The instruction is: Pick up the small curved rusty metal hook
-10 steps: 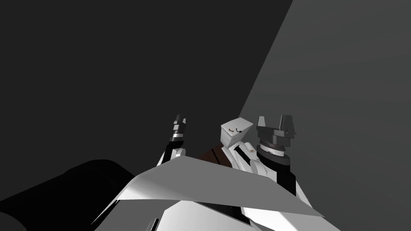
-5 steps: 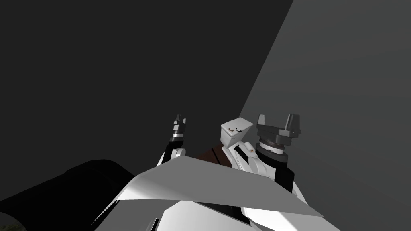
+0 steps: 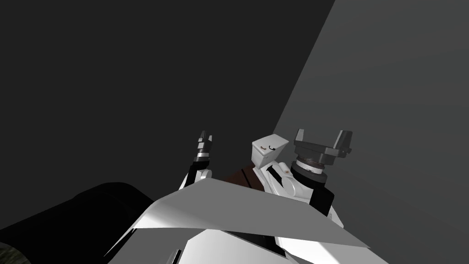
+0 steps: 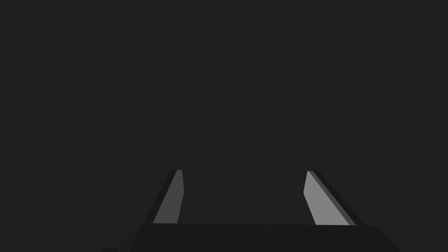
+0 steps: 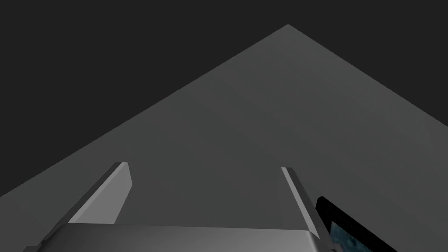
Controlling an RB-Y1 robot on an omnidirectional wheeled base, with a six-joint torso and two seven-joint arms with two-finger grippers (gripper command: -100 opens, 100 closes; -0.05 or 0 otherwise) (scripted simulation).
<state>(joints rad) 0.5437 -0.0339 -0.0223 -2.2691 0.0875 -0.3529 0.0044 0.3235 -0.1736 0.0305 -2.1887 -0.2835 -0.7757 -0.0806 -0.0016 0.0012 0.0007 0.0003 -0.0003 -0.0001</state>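
Holds right gripper [image 3: 322,136] spread wide just beside the white block [image 3: 265,160], ready for the small dark curved hook [image 3: 272,147] atop it. Parks left gripper [image 3: 205,136], fingers apart, clear on the hook's far side.

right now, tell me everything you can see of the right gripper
The right gripper is a dark grey box on a ringed, light and dark wrist. Its two blade-like fingers stand wide apart, open, with nothing between them. It is raised, fingers pointing up and forward, just right of the white box, and a thin gap shows between the two.
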